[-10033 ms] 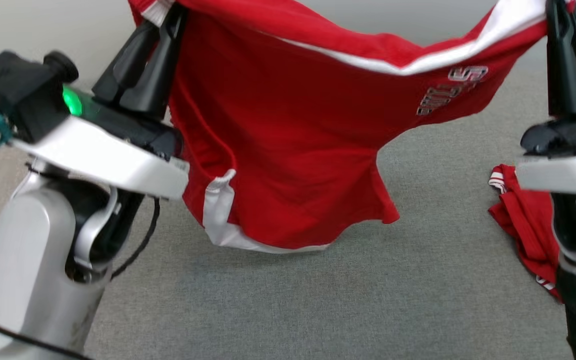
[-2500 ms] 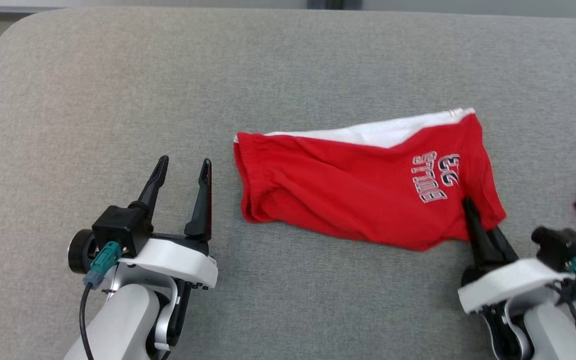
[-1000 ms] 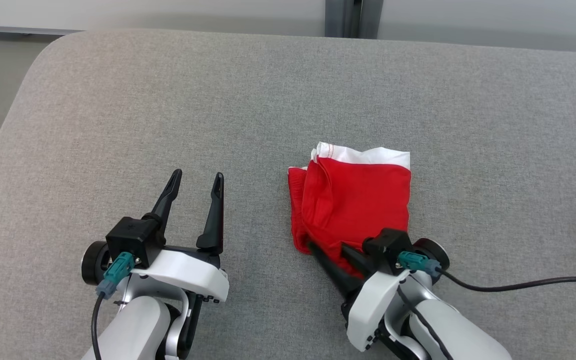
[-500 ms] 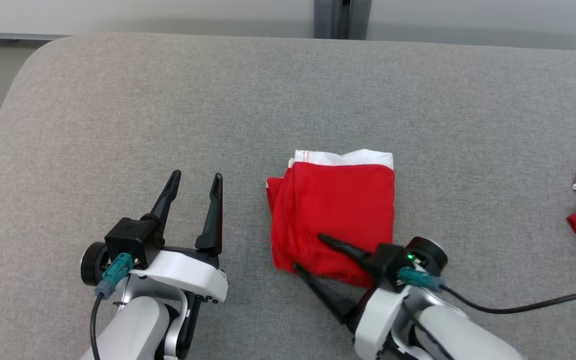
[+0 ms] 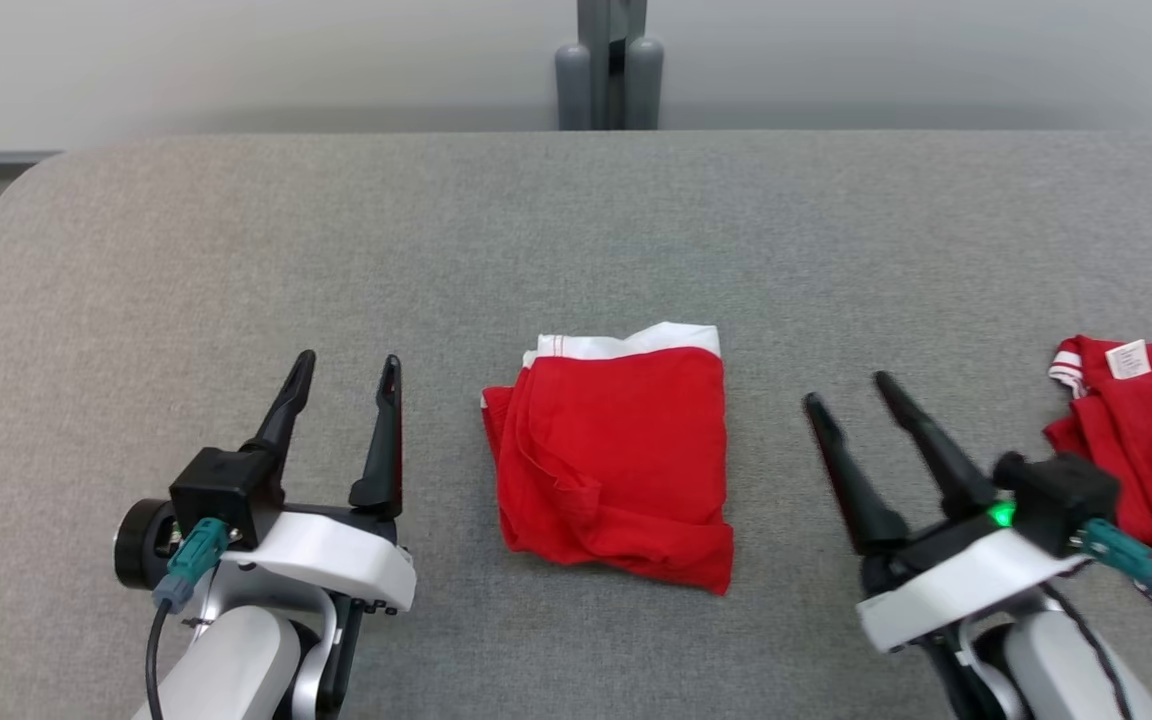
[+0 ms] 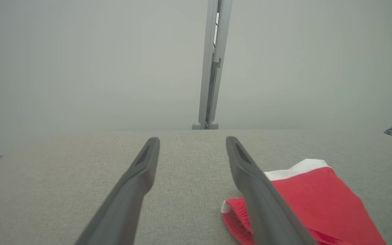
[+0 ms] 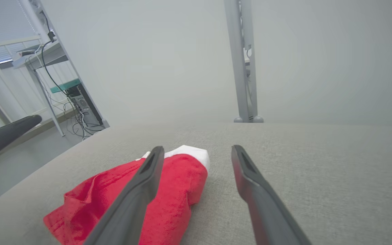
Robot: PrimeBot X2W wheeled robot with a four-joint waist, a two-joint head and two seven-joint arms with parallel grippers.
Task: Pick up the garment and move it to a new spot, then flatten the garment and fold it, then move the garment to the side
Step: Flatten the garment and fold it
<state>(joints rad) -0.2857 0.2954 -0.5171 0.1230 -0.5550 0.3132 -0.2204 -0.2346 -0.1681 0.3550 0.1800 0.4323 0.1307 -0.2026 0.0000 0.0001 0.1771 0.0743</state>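
Folded red garment (image 5: 616,465), unheld.
Left gripper (image 5: 344,370), right gripper (image 5: 844,388) flanked it, spread wide, empty; one-sided drag could undo fold.

The garment (image 5: 616,465) lies on the bench (image 5: 336,230), midway between its left and right edges. The left gripper (image 5: 346,372) is to its left and the right gripper (image 5: 846,390) to its right, both apart from it. Another garment (image 5: 1151,440) lies by the right edge. A post (image 5: 608,65) stands behind the far edge.
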